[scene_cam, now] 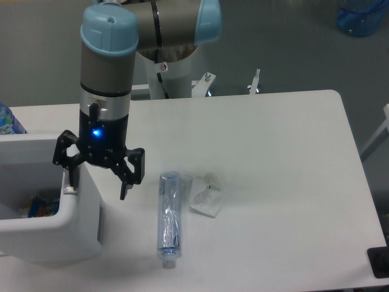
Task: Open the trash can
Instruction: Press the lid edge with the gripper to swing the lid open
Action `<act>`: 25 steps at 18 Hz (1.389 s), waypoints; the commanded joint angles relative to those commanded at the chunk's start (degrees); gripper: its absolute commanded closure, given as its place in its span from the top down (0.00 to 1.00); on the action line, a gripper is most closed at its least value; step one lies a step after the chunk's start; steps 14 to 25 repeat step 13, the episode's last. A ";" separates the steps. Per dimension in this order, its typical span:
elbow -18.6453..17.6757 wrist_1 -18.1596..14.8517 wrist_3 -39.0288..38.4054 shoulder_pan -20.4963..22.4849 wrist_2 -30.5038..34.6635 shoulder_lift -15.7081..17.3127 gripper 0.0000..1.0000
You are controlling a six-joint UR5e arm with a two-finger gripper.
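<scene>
The white boxy trash can (67,234) stands at the table's front left, partly cut off by the frame edge. Its top is open: the flat lid does not show, and I see a dark inside with some colourful litter (37,205). My gripper (97,184) is open and points down over the can's right rim. Its left finger (70,177) rests on the grey push tab (70,190) at the rim. Its right finger (126,184) hangs outside the can, beside its right wall. It holds nothing.
A clear plastic bottle (168,219) lies on the table right of the can, cap towards the front. A crumpled clear wrapper (205,196) lies beside it. A blue bottle (6,120) stands behind the can; a blue jug (361,15) is on the floor, far right.
</scene>
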 joint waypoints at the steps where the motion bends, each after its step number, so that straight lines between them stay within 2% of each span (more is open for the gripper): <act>1: 0.88 0.00 0.09 0.00 0.00 -0.09 1.00; 5: 2.47 -0.44 4.47 0.53 1.92 0.09 1.00; 8: 2.03 -1.05 8.86 0.70 7.63 0.26 1.00; 11: 1.94 -4.03 13.08 0.88 12.03 0.26 1.00; 13: 1.86 -4.31 14.50 2.98 12.22 0.44 1.00; 25: 1.86 -4.31 14.50 2.98 12.22 0.44 1.00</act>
